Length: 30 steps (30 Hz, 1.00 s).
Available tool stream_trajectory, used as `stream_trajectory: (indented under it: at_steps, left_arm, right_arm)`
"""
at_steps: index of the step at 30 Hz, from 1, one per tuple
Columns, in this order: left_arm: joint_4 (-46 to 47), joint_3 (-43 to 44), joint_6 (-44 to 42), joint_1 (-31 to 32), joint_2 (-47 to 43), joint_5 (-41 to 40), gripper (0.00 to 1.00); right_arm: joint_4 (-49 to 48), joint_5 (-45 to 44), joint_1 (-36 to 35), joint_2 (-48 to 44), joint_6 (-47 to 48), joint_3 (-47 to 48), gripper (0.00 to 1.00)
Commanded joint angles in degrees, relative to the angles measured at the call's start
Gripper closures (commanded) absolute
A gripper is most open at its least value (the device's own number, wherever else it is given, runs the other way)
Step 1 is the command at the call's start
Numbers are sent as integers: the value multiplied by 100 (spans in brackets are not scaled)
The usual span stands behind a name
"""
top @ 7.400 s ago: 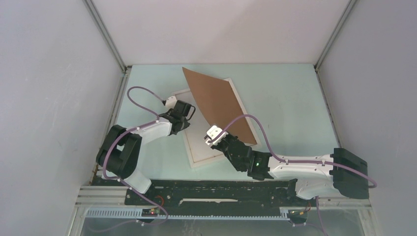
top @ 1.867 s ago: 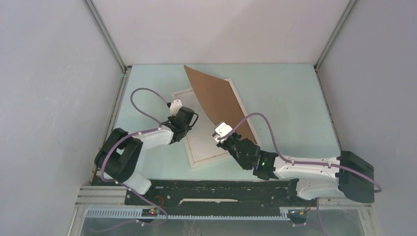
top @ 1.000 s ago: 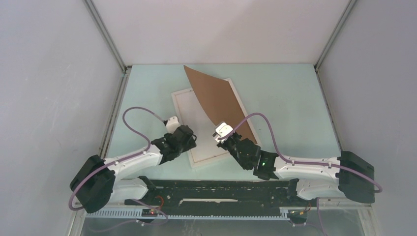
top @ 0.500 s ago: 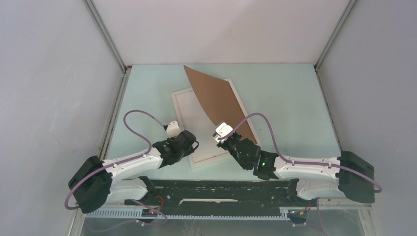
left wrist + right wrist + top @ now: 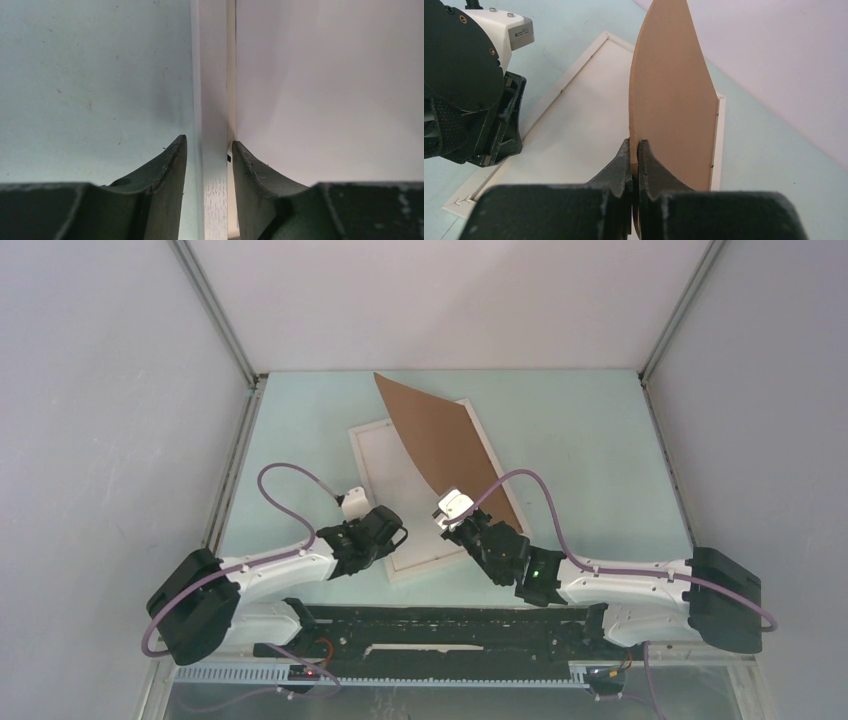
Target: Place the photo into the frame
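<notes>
Frame (image 5: 359, 453) flat on worktop (image 5: 590, 440), lying skewed, near corner close to arm bases. Left jaws straddle its rail by that corner, fingers (image 5: 167, 167) one outside over worktop, other inside over white panel. Honestly can't tell if pinching or just hugging it. Right jaws clamped shut on near edge of brown backing board (image 5: 671, 95), board tipped up over frame's far side. Photo: white panel might be its back, can't tell.
</notes>
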State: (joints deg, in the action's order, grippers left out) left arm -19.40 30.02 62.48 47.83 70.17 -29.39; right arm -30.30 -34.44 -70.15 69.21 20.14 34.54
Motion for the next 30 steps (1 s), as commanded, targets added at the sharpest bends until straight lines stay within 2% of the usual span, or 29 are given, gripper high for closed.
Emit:
stream_trajectory:
  at_steps: [1,2,3,7,11,12,14,15,16,18,21,28,30]
  left_arm:
    - [95,39,-65,28,-15,-219,83]
    - [70,35,-27,31,-24,-228,96]
    - [61,-3,76,37,-59,-252,99]
    - [64,-199,297,44,-322,-385,100]
    - [201,-174,102,42,-423,-302,100]
    - [81,-93,72,43,-399,-289,93]
    - [-139,33,201,44,-331,-270,58]
    - [-175,62,227,67,-302,-277,44]
    - [-204,91,257,109,-278,-321,35]
    - [-296,177,281,236,-219,-480,29]
    - [-475,361,283,422,-70,-700,30]
    - [-542,369,308,484,10,-861,53]
    - [-548,404,252,487,33,-926,57]
  right_arm:
    - [379,329,-34,158,-1243,-220,100]
    - [384,325,-34,169,-1233,-220,100]
    - [376,307,-38,174,-1236,-220,100]
    - [389,303,-43,179,-1240,-220,100]
    - [387,313,-52,198,-1257,-220,100]
    - [379,307,-51,198,-1255,-220,100]
    - [364,303,-62,199,-1241,-220,100]
    - [352,305,-62,198,-1241,-220,100]
    - [342,312,-63,198,-1242,-220,100]
    - [330,326,-76,207,-1233,-220,100]
    - [356,299,-78,190,-1240,-221,100]
    - [386,285,-96,182,-1249,-220,100]
    - [378,279,-105,189,-1258,-220,100]
